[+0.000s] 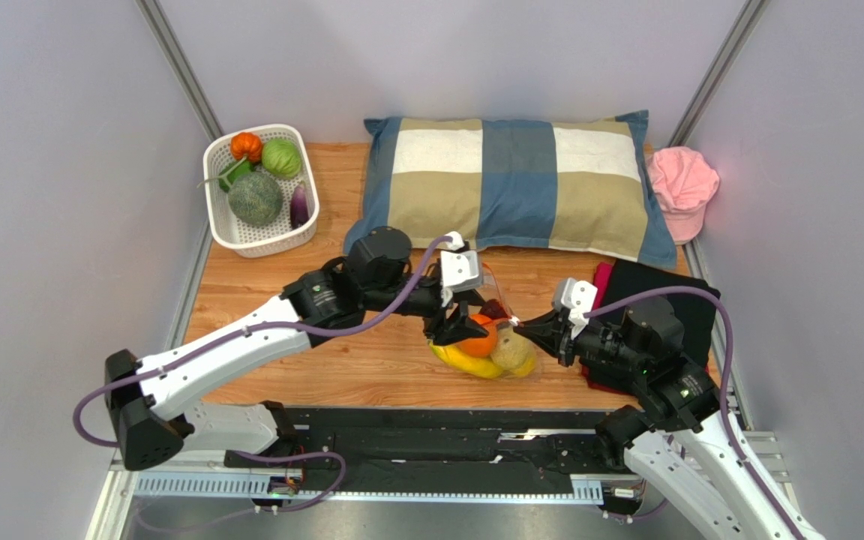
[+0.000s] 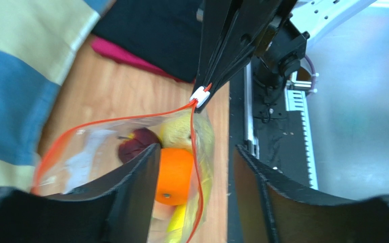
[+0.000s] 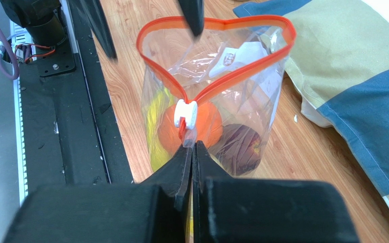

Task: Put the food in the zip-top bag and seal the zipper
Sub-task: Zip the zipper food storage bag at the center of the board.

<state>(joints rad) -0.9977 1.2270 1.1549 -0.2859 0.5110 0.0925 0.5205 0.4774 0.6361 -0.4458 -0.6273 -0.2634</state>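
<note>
The zip-top bag point(image 1: 495, 347) stands on the wooden table between both grippers, its mouth open. Its orange-red zipper point(image 3: 217, 23) forms a heart-shaped loop, with a white slider point(image 3: 186, 114) at the near end. Inside are an orange, a dark red fruit point(image 3: 239, 147), a tan pear point(image 2: 179, 129) and yellow fruit point(image 3: 156, 121). My right gripper point(image 3: 192, 147) is shut on the bag's clear edge just below the slider. My left gripper point(image 2: 196, 152) is open, its fingers point(image 3: 194, 15) straddling one side of the zipper at the far end.
A white basket point(image 1: 222, 219) with several vegetables stands at the back left. A checked pillow point(image 1: 515, 186) lies behind the bag, with a pink cap point(image 1: 682, 186) at the back right. Black and red cloths point(image 1: 656, 293) lie under my right arm. A black rail point(image 1: 403, 433) runs along the near edge.
</note>
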